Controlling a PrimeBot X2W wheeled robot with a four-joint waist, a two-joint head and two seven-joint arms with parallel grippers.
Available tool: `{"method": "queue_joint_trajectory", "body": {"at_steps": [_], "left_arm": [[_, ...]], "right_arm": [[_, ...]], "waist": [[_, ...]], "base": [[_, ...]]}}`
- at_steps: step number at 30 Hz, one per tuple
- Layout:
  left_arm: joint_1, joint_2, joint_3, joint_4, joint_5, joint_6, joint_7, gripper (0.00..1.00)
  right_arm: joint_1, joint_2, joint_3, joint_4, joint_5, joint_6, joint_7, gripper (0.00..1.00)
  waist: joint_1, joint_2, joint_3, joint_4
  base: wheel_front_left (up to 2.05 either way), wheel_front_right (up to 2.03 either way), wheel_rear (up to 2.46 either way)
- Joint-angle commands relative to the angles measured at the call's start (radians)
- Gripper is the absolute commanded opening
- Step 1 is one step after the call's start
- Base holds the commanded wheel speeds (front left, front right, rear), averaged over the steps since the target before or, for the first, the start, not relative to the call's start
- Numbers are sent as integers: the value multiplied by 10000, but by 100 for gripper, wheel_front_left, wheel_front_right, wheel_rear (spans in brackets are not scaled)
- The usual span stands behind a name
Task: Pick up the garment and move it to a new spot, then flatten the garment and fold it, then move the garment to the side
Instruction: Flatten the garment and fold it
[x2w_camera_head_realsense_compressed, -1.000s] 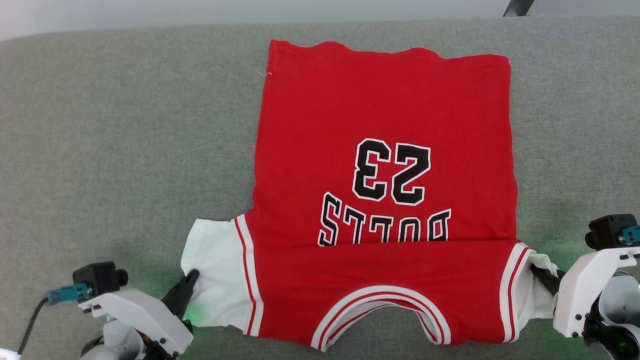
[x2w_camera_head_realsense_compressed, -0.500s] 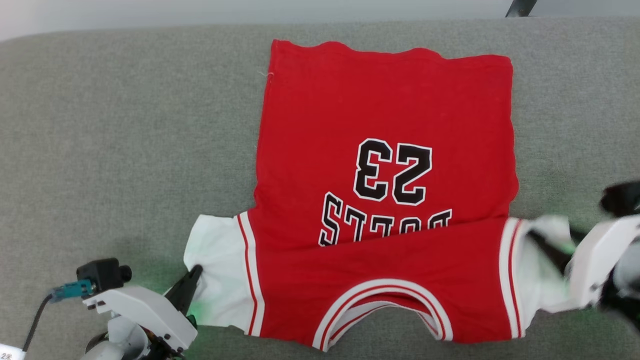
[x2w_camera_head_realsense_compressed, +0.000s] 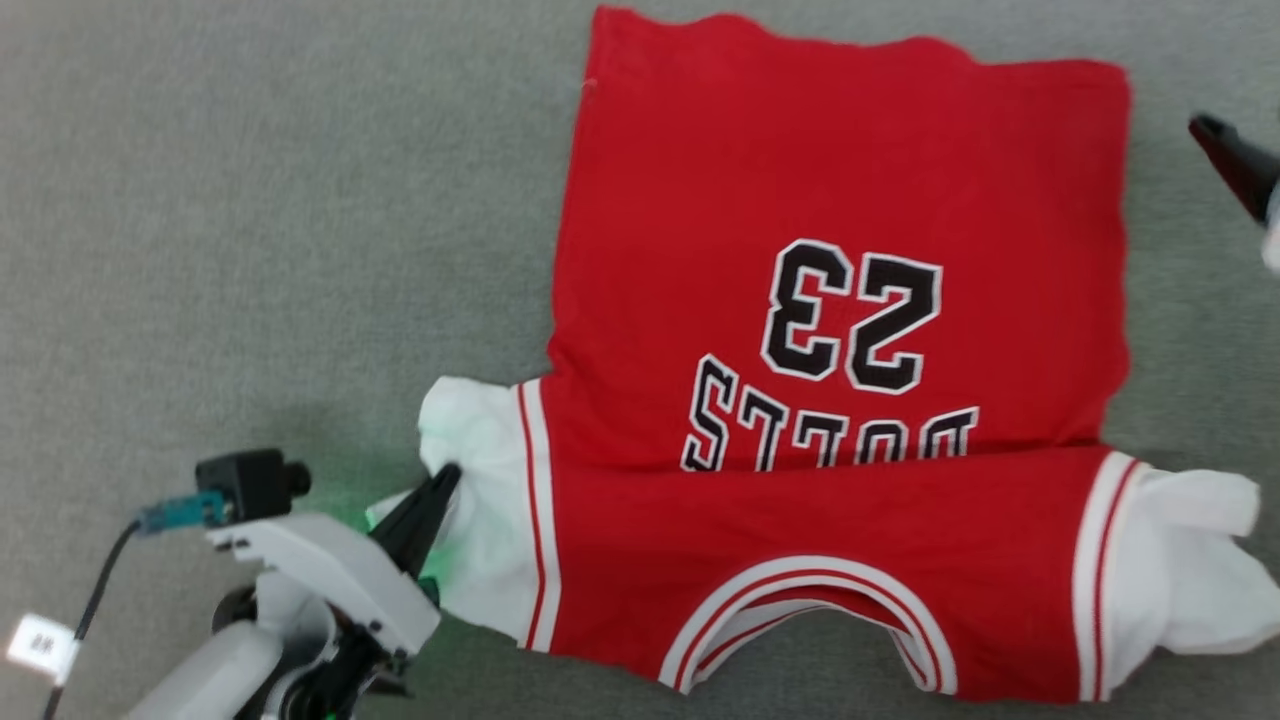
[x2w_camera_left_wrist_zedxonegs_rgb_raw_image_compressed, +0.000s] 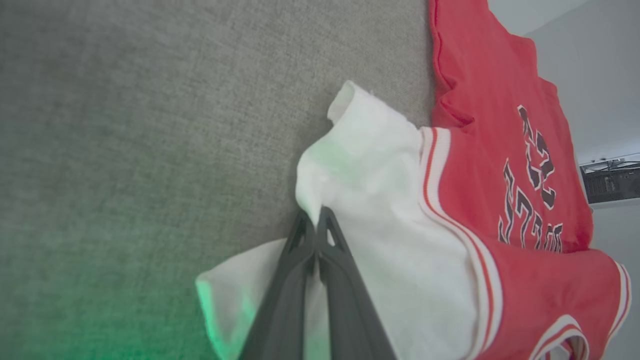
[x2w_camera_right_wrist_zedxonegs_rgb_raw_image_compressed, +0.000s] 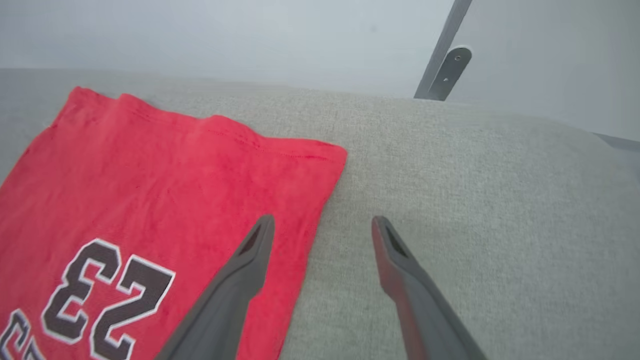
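Left gripper: two long dark grey fingers, tapering, with a triangular cut-out near each tip.
Wrist housing: angular, pale grey-white shell. Rounded pale forearm behind it.
Boxy black camera on the housing, with a teal connector, a thin dark cable and a white tag bearing a small dark mark.
Right gripper: dark grey tapered fingers, slotted near the tips.

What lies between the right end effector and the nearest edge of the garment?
Only bare gray fabric surface. The head view shows the open right end effector apart from the garment, with nothing in the gap.
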Motion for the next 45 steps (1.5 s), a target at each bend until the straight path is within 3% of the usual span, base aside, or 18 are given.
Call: {"method": "queue_joint_trajectory", "body": {"at_steps": [1,6,10,21,22,23,24,25,33,37,45], "left_arm": [[-165,-168,-115,104,69,12,119,0],[-749,-413,-287,323,278,-176,339,0],[-1031,-629,-399,654,381,-324,393,0],[-1012,-621,-414,1088,413,-436,325,0],[-1013,-618,-407,1077,414,-437,317,0],[-1015,-619,-402,1072,412,-436,310,0],[-1027,-627,-399,1063,412,-433,317,0],[-1057,-638,-399,1049,423,-451,317,0],[-1112,-911,20,1117,206,-640,-235,0],[-963,-1070,130,1163,104,-690,-506,0],[-591,-982,290,1309,9,-577,-738,0]], "right_arm": [[-443,84,159,367,-209,-11,-1,100],[-2405,-176,873,2651,-1528,-11,-169,100],[-3415,-164,789,4255,-2180,-11,-178,100],[-3924,13,752,6911,-2763,-11,102,100],[-3925,76,759,7012,-2742,-11,86,93],[-3939,140,789,7121,-2683,-11,68,39],[-3978,191,808,7202,-2622,-9,26,12],[-4020,219,799,7248,-2587,-8,-62,0],[-4049,260,493,7428,-2033,-11,-1103,0],[-3507,29,906,7196,-1457,-11,-1194,0],[-709,-1154,2456,4872,830,-11,-407,0]], "waist": [[0,-1,632,535],[0,-1,1292,1039],[0,-1,1543,1344],[0,-1,1661,1494],[0,-1,1664,1473],[0,-1,1656,1451],[0,-1,1649,1433],[0,-1,1639,1415],[0,-1,1036,1151],[0,-1,402,940],[0,-1,-763,267]], "base": [[0,0,0],[0,0,0],[0,0,0],[0,0,0],[0,0,0],[0,0,0],[0,0,0],[0,0,0],[0,0,0],[0,0,0],[0,0,0]]}}
